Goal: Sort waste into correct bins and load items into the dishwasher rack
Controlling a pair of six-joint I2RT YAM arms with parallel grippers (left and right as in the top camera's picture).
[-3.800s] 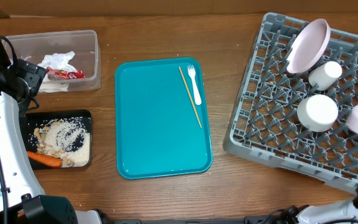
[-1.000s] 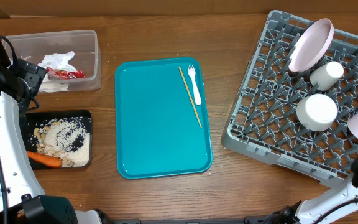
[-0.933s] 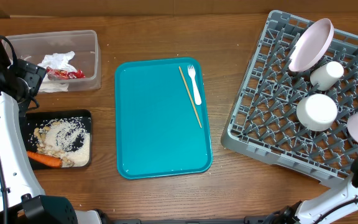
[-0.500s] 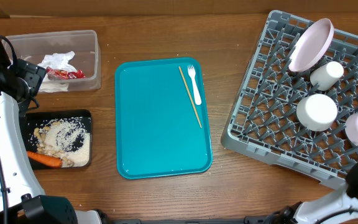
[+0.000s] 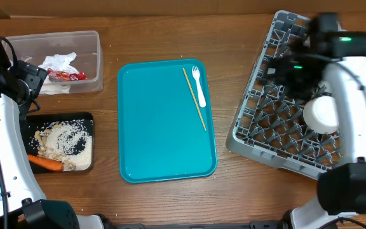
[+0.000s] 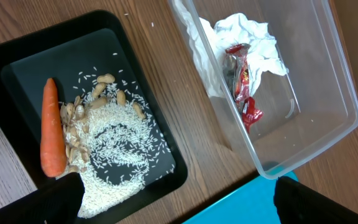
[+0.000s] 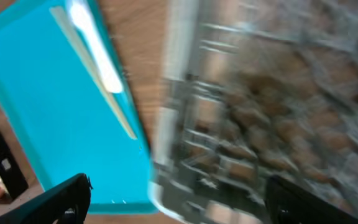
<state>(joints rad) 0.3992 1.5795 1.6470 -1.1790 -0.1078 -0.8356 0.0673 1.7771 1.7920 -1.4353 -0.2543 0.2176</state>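
Observation:
The grey dishwasher rack (image 5: 265, 121) fills the right side, and a white bowl (image 5: 319, 113) shows in it beside my right arm, which hides the other dishes. My right gripper (image 5: 283, 69) hovers open and empty over the rack's far-left part, blurred by motion; in its wrist view the gripper (image 7: 182, 199) looks down on the rack's left edge (image 7: 260, 106), the white fork (image 7: 95, 46) and the wooden stick (image 7: 95, 74). Fork (image 5: 199, 83) and stick (image 5: 194, 98) lie on the teal tray (image 5: 164, 127). My left gripper (image 6: 179, 208) hangs open between the two bins.
The clear tub (image 5: 88, 60) at the far left holds crumpled napkins (image 6: 247, 31) and a red wrapper (image 6: 244, 81). The black tray (image 6: 166, 134) in front of it holds rice (image 6: 114, 162), nuts (image 6: 76, 115) and a carrot (image 6: 53, 127). Bare wood lies between tray and rack.
My right arm has swung from the rack's near-right edge, where it was shut on a pink bowl, across to the rack's far-left part, and its jaws have opened. The left arm is unmoved.

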